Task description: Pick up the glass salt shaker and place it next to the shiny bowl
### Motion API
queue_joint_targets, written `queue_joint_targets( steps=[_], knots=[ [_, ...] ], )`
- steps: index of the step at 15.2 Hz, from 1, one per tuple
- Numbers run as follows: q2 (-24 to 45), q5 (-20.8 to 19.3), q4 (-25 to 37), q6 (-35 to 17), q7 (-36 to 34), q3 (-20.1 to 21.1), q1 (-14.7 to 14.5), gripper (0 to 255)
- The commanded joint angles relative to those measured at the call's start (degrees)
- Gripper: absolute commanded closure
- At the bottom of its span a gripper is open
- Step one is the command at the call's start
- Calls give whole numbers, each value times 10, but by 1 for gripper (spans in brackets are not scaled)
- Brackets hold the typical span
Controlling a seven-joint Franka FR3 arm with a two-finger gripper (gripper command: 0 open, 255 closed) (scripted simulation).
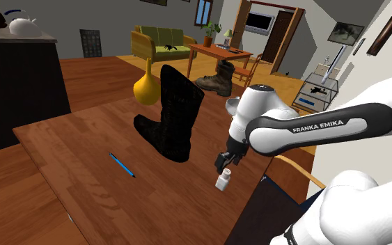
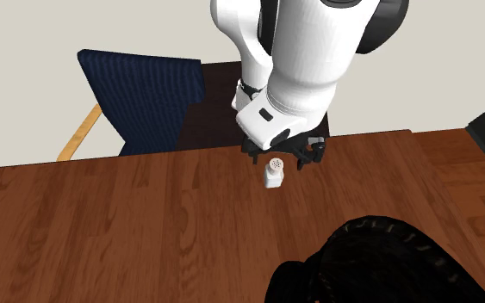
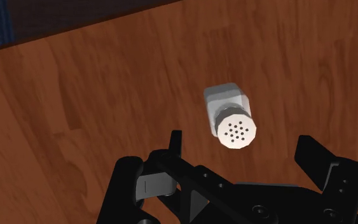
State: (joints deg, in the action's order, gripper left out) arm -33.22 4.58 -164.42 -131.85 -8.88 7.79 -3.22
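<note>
A small white salt shaker (image 1: 223, 180) with a perforated cap stands upright on the wooden table (image 1: 83, 160), near the edge closest to the arm's stand. My black gripper (image 1: 227, 161) hovers just above it, open. In the wrist view the shaker (image 3: 229, 113) lies between and slightly ahead of the two spread fingers (image 3: 175, 144), which do not touch it. In the second exterior view the gripper (image 2: 282, 157) hangs directly behind the shaker (image 2: 273, 173).
A tall black boot (image 1: 170, 115) stands mid-table beyond the shaker, with a yellow gourd-shaped vase (image 1: 145, 83) behind it. A blue pen (image 1: 122, 165) lies to the shoulder view's left. A dark blue chair (image 2: 141, 99) is tucked against the table edge beside the stand.
</note>
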Motion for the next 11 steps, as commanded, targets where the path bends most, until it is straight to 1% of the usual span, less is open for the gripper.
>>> queue_joint_targets(
  steps=[1, 2, 10, 11],
  knots=[
    [14, 1, -8, -23, -1, 2, 0, 0],
    [26, 1, -13, -40, -1, 3, 0, 0],
    [26, 1, -13, -40, -1, 3, 0, 0],
    [26, 1, -13, -40, -1, 3, 0, 255]
  ],
)
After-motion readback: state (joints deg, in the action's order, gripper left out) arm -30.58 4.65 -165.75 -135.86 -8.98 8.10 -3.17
